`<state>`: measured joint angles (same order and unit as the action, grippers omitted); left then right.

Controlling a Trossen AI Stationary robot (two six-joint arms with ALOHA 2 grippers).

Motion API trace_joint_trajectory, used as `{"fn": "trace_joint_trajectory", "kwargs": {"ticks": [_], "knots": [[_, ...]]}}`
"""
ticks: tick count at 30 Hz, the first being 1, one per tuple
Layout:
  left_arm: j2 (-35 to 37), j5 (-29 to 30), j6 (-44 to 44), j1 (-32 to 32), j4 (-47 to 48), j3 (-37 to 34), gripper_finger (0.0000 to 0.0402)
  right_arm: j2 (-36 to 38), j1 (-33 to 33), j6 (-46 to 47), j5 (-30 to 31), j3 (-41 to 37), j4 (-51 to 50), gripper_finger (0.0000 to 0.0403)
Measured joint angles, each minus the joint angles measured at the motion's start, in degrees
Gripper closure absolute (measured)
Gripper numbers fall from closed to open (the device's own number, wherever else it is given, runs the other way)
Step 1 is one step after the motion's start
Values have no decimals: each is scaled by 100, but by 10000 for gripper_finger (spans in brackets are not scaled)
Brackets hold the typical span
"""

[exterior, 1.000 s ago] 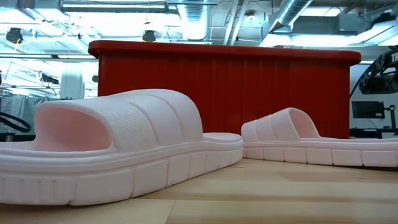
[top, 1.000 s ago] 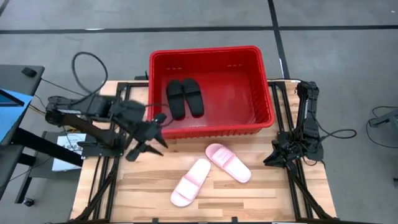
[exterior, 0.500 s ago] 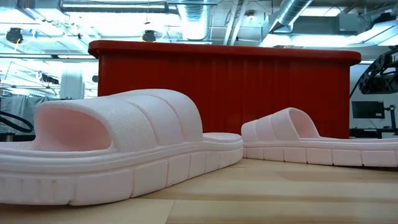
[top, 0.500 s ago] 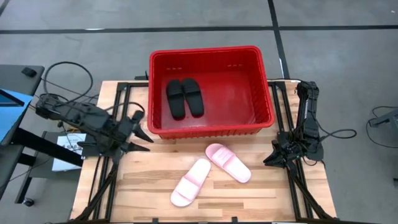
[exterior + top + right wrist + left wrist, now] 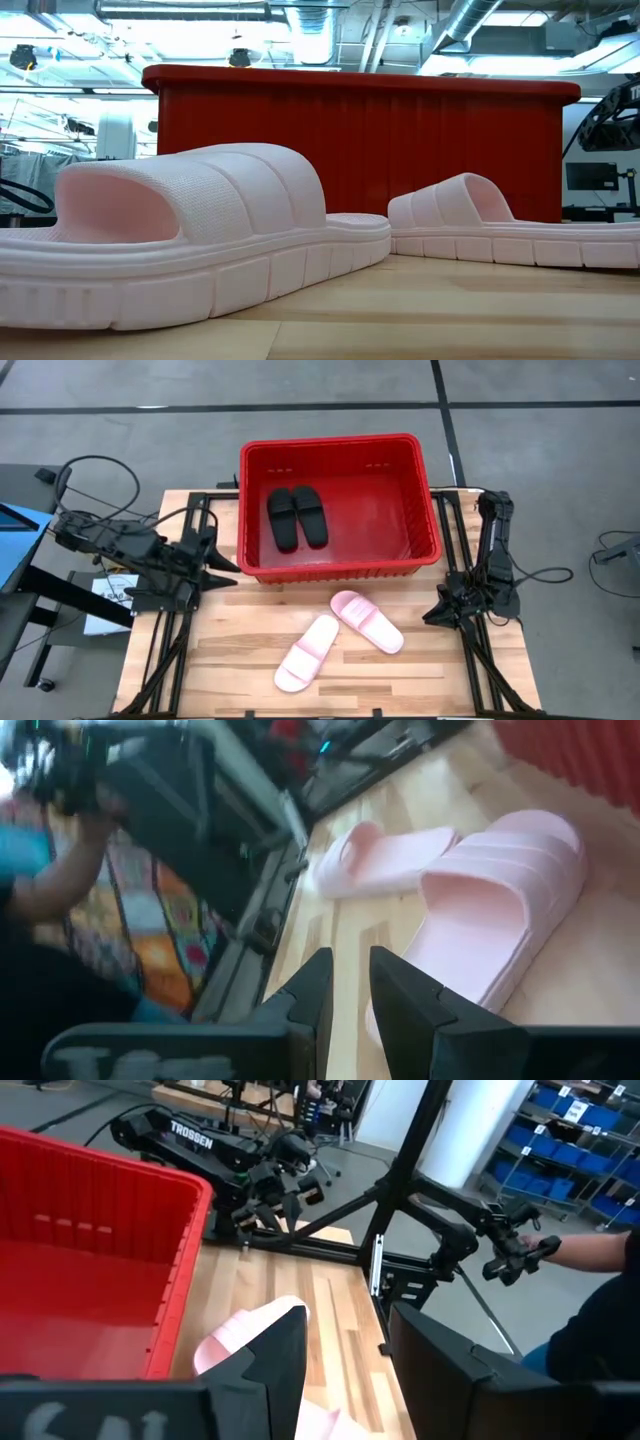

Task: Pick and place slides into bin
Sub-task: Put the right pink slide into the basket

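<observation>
In the low view the red bin [image 5: 360, 140] hides the two black slides, and the near pink slide [image 5: 190, 240] runs off the left edge. The right wrist view is blurred; a person's hand [image 5: 75, 870] there stays indistinct.

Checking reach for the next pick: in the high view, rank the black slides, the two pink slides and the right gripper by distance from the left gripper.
From the left gripper, at the table's left edge:
1. Black slides, in the bin.
2. Pink slide, table front.
3. Pink slide, just right of it.
4. Right gripper, at the right edge.
</observation>
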<state>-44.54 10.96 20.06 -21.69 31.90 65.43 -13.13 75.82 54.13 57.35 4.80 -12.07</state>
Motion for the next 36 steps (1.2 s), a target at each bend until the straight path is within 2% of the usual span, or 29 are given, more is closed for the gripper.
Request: {"fn": "trace_joint_trajectory", "kwargs": {"ticks": [3, 10, 17, 22, 30, 32, 36], "knots": [[-23, 0, 49, 0, -9, 0, 266, 2, -171, 814, 198, -5, 708, 343], [-134, -42, 67, 2, -207, 0, 266, 1, -735, 246, 290, -3, 1835, 343], [-163, -46, 70, 4, -233, -2, 266, -125, -1333, 330, -506, 4, 1901, 343], [-161, -46, 68, 4, -309, 0, 266, -619, -1504, -553, -721, 69, 2489, 343], [-159, -61, 73, 4, -313, 0, 266, -1933, -1524, -1922, -734, 853, 2259, 343], [-161, -150, 97, 4, -313, 0, 266, -2329, -1545, -1896, -683, 990, 1952, 343], [-161, -418, 176, 4, -313, 0, 266, -3032, -1797, -942, -650, 1176, 1261, 342]]}}
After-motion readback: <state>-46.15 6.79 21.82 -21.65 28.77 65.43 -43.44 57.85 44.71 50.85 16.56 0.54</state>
